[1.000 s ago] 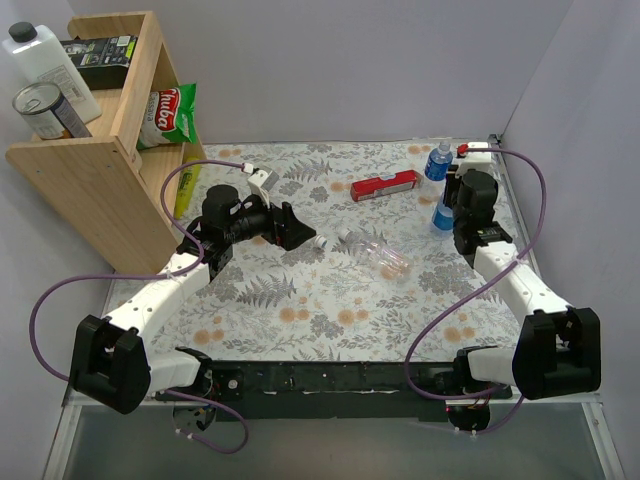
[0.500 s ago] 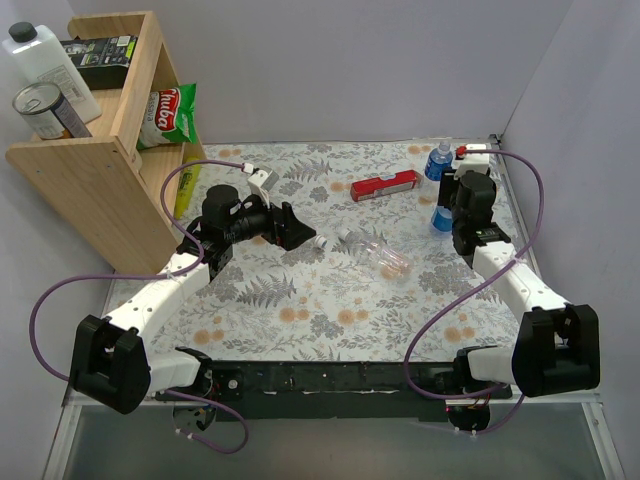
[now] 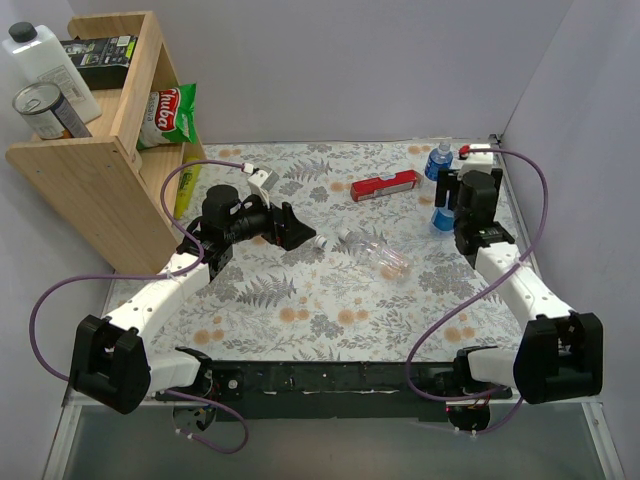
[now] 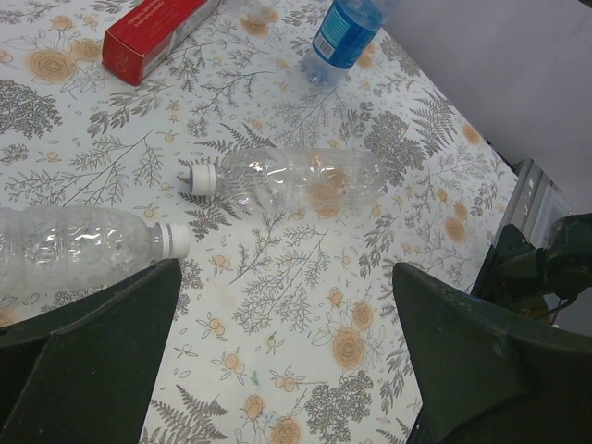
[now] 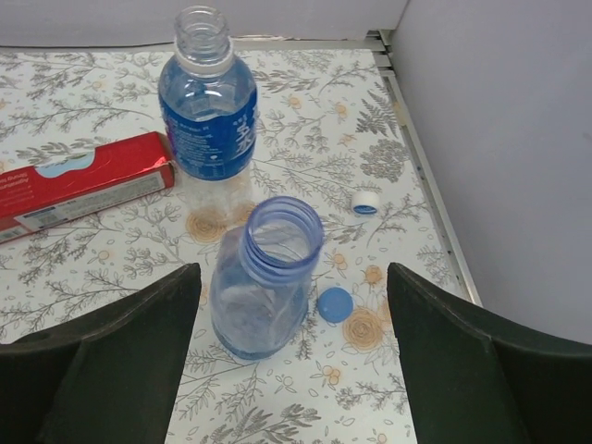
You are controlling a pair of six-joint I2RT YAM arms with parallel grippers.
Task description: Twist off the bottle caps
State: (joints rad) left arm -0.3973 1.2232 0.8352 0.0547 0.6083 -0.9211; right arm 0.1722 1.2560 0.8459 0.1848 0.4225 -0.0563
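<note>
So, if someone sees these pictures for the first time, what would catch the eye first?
Two open bottles stand at the far right of the table, a blue-labelled bottle and a bluish bottle, with a blue cap and a white cap lying loose beside them, just ahead of the open right gripper. Near the middle, a clear bottle and a second clear bottle lie on their sides, both capped, before the open left gripper.

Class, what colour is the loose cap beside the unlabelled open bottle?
Blue: the small round plastic cap, right wrist view.
</note>
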